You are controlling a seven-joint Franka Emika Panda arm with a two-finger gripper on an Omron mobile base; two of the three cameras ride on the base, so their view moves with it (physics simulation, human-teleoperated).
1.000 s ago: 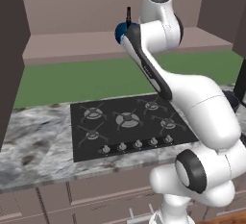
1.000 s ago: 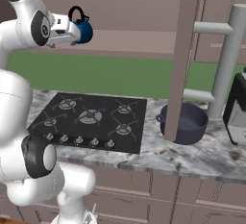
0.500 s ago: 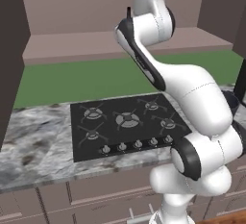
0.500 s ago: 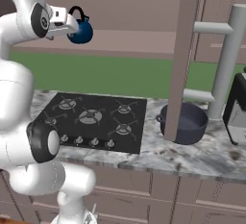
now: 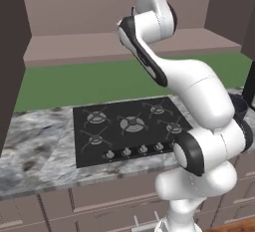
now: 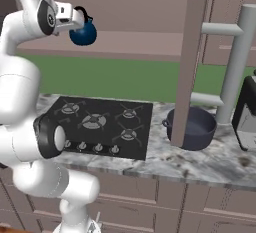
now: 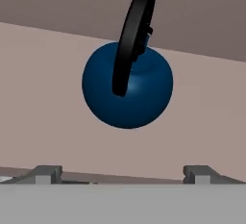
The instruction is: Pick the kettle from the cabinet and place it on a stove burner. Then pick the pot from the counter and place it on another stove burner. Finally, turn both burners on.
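Now | end effector (image 7: 122,174) open | kettle (image 7: 128,86): round glossy blue, black looped handle

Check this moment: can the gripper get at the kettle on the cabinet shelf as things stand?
Probably yes. The gripper is open and faces the kettle straight on, its black handle edge-on between the fingertips' line. Nothing lies between them on the cabinet shelf.

Green backsplash wall (image 5: 89,81), mauve-brown drawer fronts (image 6: 165,197)

Marble table (image 6: 210,164) carries the black cooktop (image 6: 102,127) and the dark pot (image 6: 191,128); the kettle (image 6: 83,33) sits on the cabinet shelf (image 6: 145,44).
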